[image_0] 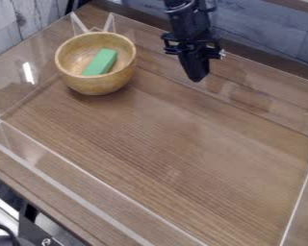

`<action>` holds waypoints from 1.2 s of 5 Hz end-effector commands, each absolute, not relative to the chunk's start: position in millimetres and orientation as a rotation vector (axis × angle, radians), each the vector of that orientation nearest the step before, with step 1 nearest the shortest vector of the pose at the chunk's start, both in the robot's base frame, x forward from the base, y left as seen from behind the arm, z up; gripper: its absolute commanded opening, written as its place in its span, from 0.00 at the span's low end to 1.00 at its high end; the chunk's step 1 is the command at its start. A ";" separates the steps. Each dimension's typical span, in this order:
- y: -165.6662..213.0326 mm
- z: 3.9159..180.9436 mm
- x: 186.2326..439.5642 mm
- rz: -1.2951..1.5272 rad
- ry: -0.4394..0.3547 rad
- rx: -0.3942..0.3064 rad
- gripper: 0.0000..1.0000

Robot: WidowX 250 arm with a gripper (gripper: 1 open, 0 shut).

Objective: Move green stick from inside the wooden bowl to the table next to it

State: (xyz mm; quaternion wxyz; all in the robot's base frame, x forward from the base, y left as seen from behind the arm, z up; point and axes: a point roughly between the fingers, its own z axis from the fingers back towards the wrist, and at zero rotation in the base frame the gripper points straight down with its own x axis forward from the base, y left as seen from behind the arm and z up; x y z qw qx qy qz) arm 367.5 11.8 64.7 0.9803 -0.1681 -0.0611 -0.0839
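The green stick (99,62) lies inside the wooden bowl (96,82), which stands at the back left of the table (183,144). My gripper (195,73) hangs to the right of the bowl, well apart from it, pointing steeply down at the tabletop. Its black fingers are shut together and hold nothing.
Low clear acrylic walls (28,154) border the tabletop on all sides. A grey tiled wall rises behind the back edge. Bare wood stretches in front of and to the right of the bowl.
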 end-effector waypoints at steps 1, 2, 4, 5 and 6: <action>24.9 66.9 370.5 -0.131 -0.179 -0.327 0.00; 44.8 68.0 371.4 -0.118 -0.185 -0.328 0.00; 69.8 71.3 375.9 -0.113 -0.196 -0.339 0.00; 65.2 74.1 374.6 -0.070 -0.211 -0.348 0.00; 59.0 77.3 372.0 -0.030 -0.225 -0.356 0.00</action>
